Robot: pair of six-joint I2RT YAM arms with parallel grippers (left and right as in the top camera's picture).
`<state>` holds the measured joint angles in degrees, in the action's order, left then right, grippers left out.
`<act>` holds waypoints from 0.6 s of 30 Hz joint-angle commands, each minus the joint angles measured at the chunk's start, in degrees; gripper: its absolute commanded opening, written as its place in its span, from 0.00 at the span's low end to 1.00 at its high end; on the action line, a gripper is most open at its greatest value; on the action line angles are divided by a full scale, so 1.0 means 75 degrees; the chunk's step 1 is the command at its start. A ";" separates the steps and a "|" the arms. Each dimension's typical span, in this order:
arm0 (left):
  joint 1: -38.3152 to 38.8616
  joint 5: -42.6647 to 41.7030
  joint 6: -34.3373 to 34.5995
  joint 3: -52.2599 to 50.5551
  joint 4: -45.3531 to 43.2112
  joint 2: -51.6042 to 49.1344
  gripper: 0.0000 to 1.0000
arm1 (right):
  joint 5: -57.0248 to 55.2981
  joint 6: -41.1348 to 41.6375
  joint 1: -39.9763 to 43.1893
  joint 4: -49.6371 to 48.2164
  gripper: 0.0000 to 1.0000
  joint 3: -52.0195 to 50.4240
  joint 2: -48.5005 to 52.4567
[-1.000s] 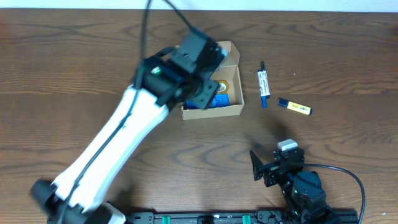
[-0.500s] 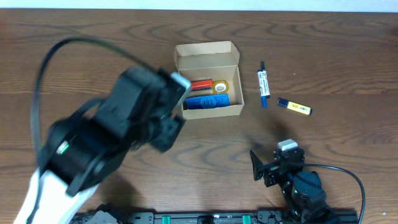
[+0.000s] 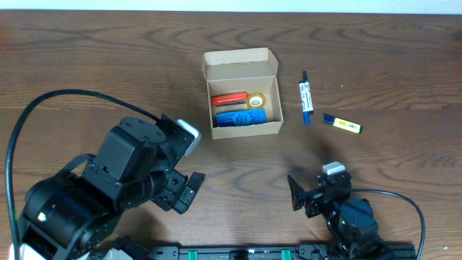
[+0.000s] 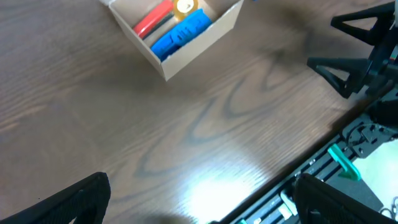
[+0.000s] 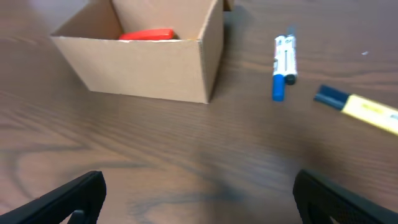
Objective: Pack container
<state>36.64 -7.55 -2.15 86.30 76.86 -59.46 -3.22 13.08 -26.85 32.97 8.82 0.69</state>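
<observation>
Overhead view
- Container: far centre of the table, flap lid open toward the far side.
- Contents: red item and tape roll in the far half, blue item in the near half.
- Marker: on the table just right of the container.
- Highlighter: right of the marker, slightly nearer.
- Left arm: near left, well apart from the container.
- Right arm: near right edge.

Left wrist view
- Left gripper: released, fingers spread wide over bare table, grasping nothing.
- Container: at the far edge of the frame, with the red item, tape roll and blue item inside.

Right wrist view
- Right gripper: released, fingers spread wide, grasping nothing.
- Container: far left, with the red item showing above its wall.
- Marker and highlighter: to its right, apart from each other.
</observation>
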 commanded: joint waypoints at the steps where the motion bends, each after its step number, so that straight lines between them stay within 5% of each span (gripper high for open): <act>1: -0.0032 -0.0032 0.0003 -0.0050 0.0157 0.0047 0.95 | 0.0787 0.1775 -0.0082 0.0000 0.99 -0.0029 -0.0047; 9: -0.0032 0.0032 0.0003 -0.0050 0.0332 0.0047 0.95 | 0.1384 0.3949 -0.0082 -0.0017 0.99 -0.0026 -0.0047; 18: -0.0032 0.0032 0.0003 -0.0050 0.0332 0.0044 0.95 | 0.1425 0.2492 0.0233 -0.1612 0.99 0.0347 0.0478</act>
<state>36.64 -7.51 -2.15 86.15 79.15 -59.46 6.68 35.83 -26.74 20.58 9.02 1.28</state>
